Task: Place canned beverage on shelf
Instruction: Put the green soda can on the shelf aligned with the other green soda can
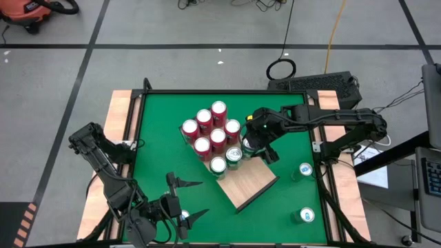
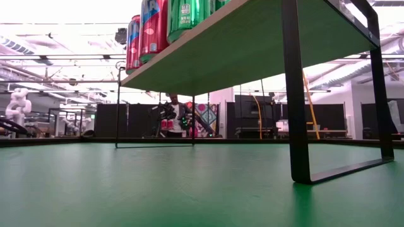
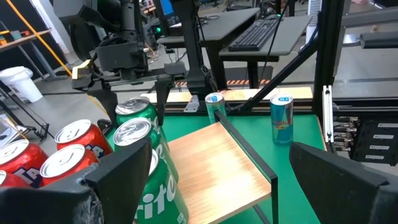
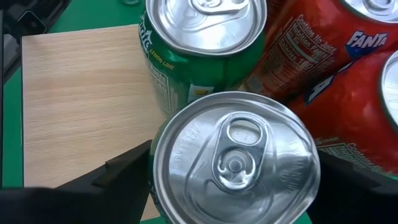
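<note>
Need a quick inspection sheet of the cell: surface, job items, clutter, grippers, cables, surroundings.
Surface: green table, cans in front.
Job's things: shelf holds red cans and green cans at one end, rest bare wood; two blue cans stand on the table right of it.
Clutter: nothing seen.
Grippers: right gripper straddles a green can on the shelf, fingers either side; left gripper open over the table's near edge, empty.
Cables: yellow cord and black loop on the floor.
Surroundings: keyboard, red vacuum.
</note>
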Robot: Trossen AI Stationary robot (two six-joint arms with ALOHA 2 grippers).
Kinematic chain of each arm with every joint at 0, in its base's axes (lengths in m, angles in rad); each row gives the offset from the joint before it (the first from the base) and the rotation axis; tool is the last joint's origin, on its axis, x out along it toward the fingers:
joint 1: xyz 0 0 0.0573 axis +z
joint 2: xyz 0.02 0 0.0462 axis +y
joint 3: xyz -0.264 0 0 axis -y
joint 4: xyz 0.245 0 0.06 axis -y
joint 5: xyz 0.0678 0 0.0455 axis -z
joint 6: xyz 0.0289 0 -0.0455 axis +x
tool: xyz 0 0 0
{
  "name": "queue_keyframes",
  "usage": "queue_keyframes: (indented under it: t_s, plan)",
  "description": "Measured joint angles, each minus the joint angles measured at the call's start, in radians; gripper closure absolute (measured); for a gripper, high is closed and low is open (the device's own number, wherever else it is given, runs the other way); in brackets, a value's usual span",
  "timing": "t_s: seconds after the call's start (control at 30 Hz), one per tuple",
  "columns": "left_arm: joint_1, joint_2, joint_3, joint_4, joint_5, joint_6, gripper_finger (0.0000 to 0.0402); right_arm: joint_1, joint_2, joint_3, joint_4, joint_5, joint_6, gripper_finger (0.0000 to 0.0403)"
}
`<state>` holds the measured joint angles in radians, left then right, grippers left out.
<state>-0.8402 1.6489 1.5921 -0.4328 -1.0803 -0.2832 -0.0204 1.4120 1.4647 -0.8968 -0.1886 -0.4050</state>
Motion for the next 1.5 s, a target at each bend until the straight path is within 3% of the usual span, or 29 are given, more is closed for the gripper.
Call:
queue_keyframes:
  t_s: [1.5]
  plan:
    - [0.0,0.0,0.0,-0.003,-0.001,-0.002,0.0024,0.01,-0.051,0.002,0.017,0.002,0.074,0.0061]
